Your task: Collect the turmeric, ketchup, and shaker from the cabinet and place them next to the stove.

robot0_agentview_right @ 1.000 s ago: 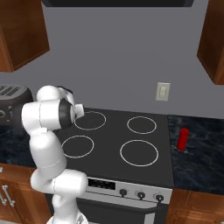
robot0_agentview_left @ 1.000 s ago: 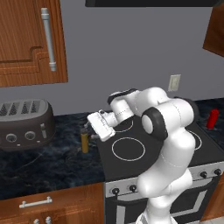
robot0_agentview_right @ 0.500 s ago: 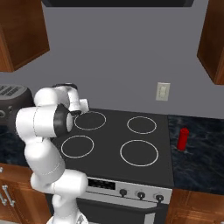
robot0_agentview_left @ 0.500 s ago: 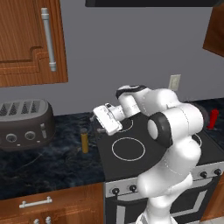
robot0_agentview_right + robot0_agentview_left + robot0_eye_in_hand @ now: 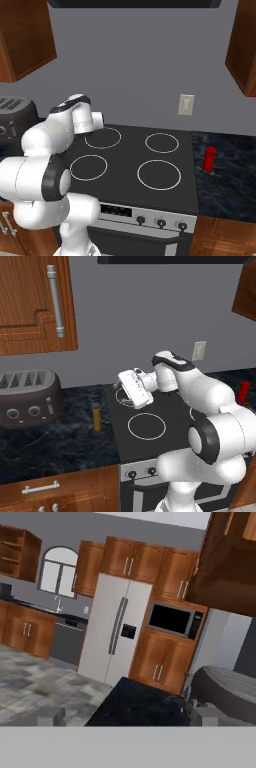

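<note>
Pincer (image 5: 131, 387) hangs wide and empty at frame centre, ketchup (image 5: 209, 158) parked right of the stove (image 5: 130, 165), cabinet (image 5: 30, 306) upper left shut, likely next.

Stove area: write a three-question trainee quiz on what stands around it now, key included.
1. True or false: the ketchup stands on the counter right of the stove.
2. The yellow-brown bottle stands between the stove and which item? A) toaster B) sink C) microwave
3. Fill in: the cabinet door above the toaster is ____.

Key: 1 true; 2 A; 3 closed
</note>
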